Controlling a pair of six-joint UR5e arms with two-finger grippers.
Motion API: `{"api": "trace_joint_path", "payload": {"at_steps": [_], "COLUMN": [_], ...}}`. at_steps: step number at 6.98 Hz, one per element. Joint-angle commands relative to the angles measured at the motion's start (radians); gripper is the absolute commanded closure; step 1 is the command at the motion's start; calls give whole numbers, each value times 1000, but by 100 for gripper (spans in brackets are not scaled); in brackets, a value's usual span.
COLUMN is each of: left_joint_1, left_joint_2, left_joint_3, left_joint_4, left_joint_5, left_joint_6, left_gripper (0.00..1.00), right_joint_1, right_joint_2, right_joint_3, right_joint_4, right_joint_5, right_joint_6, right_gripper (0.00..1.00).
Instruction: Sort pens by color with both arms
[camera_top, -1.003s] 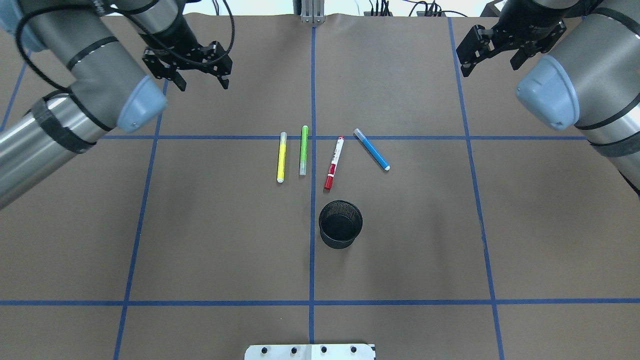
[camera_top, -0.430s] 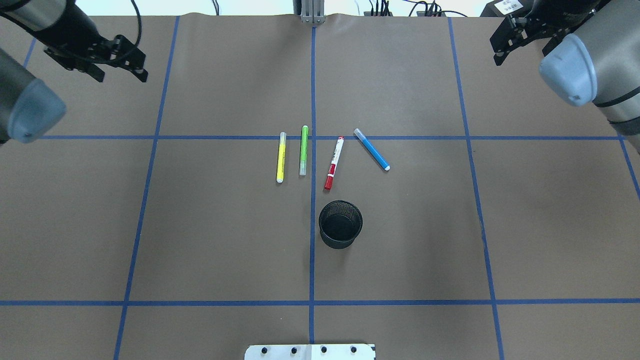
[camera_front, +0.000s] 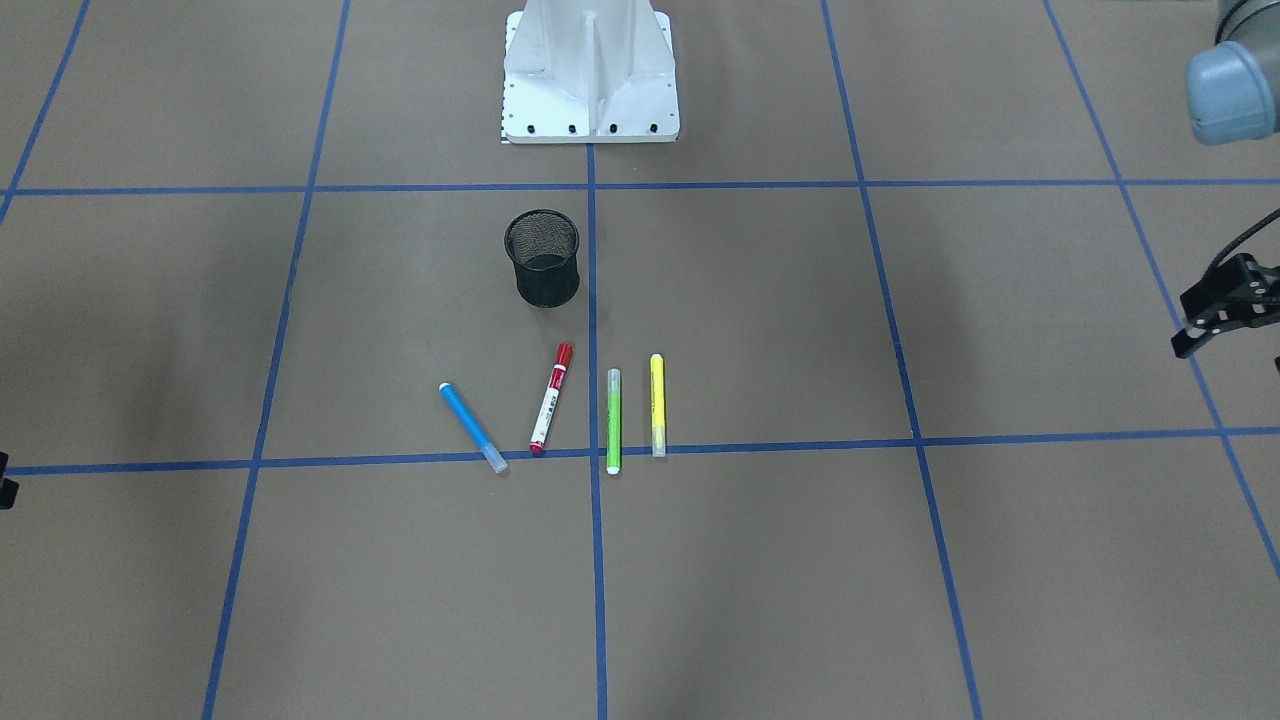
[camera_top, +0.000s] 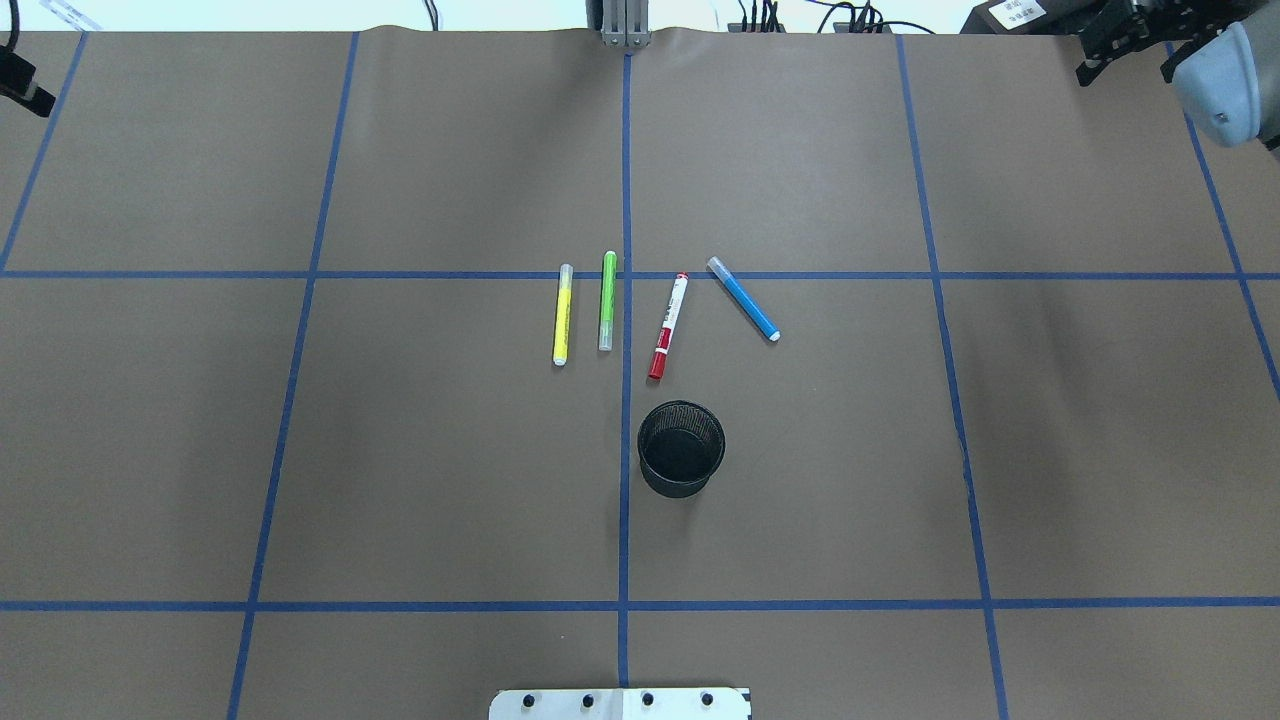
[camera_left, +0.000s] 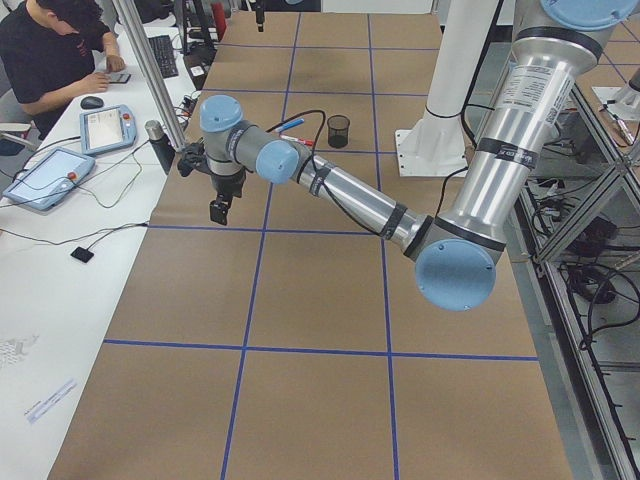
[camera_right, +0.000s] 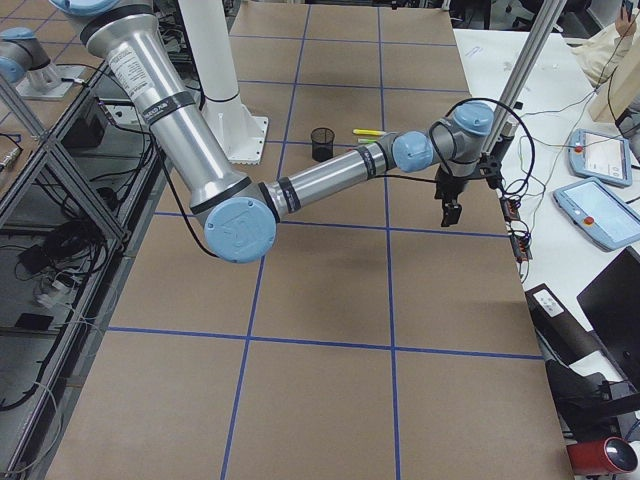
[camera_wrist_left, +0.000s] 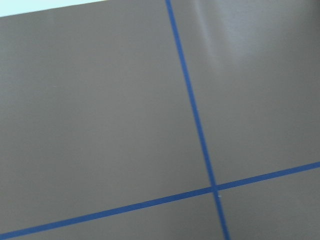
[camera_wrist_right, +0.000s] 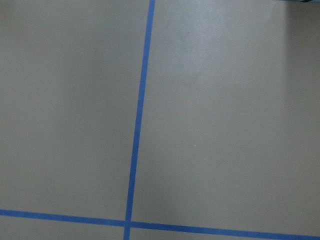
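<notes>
Well apart from both arms, at the table's middle: yellow pen (camera_top: 563, 314) and green pen (camera_top: 607, 300) left of centre, red pen (camera_top: 668, 326) and slanted blue pen (camera_top: 743, 299) right, lengthwise near-to-far; left fingers (camera_front: 1190, 338) by the far left corner, spread or pressed impossible to tell; right fingers (camera_top: 1092, 62) by the far right corner, seemingly spread.

A black mesh cup (camera_top: 680, 487) is standing upright on the brown paper (camera_top: 400, 450) that is covering the table, just beside the middle blue tape line (camera_top: 624, 540). More blue tape is dividing the paper into squares. Beside the table, a person (camera_left: 45, 55) in a dark top is sitting at a white side desk (camera_left: 40, 300), where a keyboard (camera_left: 163, 55), a mouse (camera_left: 93, 102), a handheld screen (camera_left: 107, 127) and a second screen (camera_left: 40, 178) are lying.
</notes>
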Motion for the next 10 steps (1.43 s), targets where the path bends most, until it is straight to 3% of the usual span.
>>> {"api": "trace_joint_path", "payload": {"at_steps": [1,4,7,9,10], "left_joint_1": [-70,-72,-98,-106,-108], "left_joint_2": [38,142,321,441,452], "left_joint_3": [41,-54,-204,-241,-256], "left_joint_4": [-12,-14,-19,-157,-161], "left_joint_5": [-51,-51,-49,-51,-51], "left_joint_6": [115,114,115,97,82], "left_gripper": [1,1,1,1,1], "right_joint_1": [80,124,145,150,148], "right_joint_2": [-74,-279,-433,-467,-467], "right_joint_3": [-17,104,255,297,296], "right_joint_4": [20,89,91,91,92], "right_joint_5": [66,71,77,78,71], "right_joint_6": [-108,-146,-143,-134,-143], "right_gripper": [1,1,1,1,1]}}
